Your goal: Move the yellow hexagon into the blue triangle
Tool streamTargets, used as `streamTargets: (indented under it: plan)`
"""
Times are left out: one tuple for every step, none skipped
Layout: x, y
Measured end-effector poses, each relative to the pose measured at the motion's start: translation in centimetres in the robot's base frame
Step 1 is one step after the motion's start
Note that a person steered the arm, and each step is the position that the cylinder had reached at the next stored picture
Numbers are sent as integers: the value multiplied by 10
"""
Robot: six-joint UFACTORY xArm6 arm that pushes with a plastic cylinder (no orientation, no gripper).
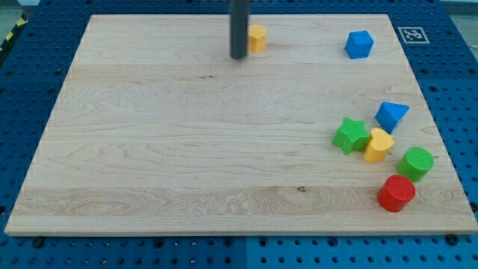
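The yellow hexagon (257, 37) lies near the board's top edge, a little right of the middle. My tip (238, 56) stands just to its left and slightly below, close against it; the rod hides the hexagon's left side. The blue triangle (392, 115) lies far off at the view's right, about mid-height.
A blue cube (358, 44) sits at the top right. Below the triangle cluster a green star (350, 135), a yellow heart (378, 145), a green cylinder (415, 163) and a red cylinder (396, 193). The wooden board (187, 149) ends near these blocks at the right.
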State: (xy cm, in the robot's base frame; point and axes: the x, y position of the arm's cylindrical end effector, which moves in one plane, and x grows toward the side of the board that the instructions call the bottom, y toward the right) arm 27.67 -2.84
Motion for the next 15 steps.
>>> streamTargets:
  plan:
    - [-37,18]
    - [4,136]
    - [110,233]
    - [101,230]
    - [43,163]
    - [47,58]
    - [4,42]
    - [-36,-10]
    - [-66,-25]
    - [-60,45]
    - [47,142]
    - [113,187]
    - [58,169]
    - [26,120]
    - [124,133]
